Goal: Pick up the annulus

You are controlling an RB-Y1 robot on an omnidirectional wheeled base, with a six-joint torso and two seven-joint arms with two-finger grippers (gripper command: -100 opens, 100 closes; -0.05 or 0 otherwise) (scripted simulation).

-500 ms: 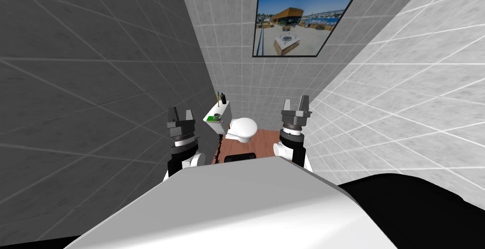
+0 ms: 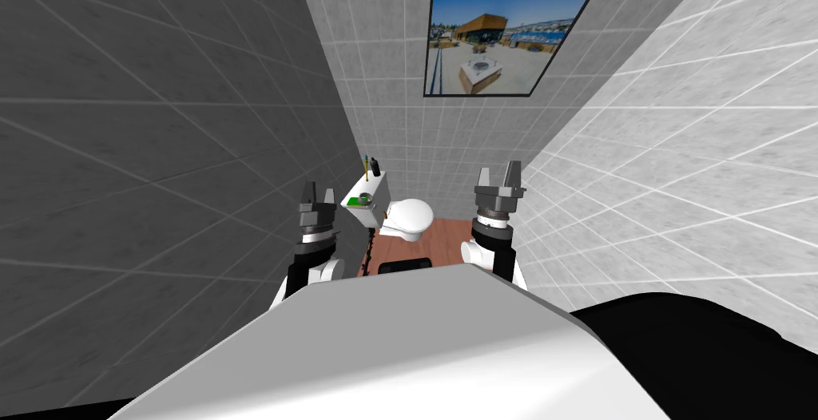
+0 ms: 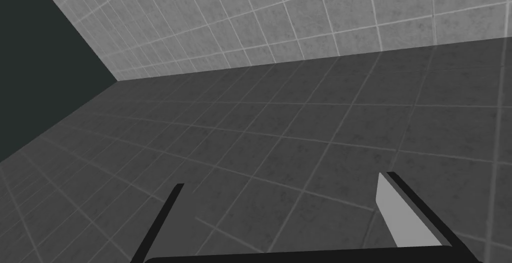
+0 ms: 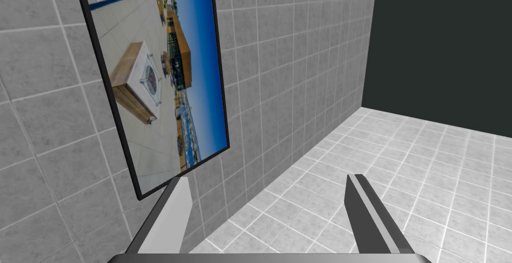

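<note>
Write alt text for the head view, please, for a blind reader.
A white toilet stands in a grey-tiled room, a small grey ring lying on its tank. The open, dark two-fingered left gripper is raised beside the tank, the open right gripper past the bowl's other side.

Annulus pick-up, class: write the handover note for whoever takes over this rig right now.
Left gripper: open, empty, raised beside the toilet tank.
Right gripper: open, empty, raised on the far side of the toilet bowl.
Annulus: small grey ring lying on top of the tank, next to a green item.
Done: nothing grasped yet.
Left: probably reach with the left arm, close on the ring, lift.
</note>
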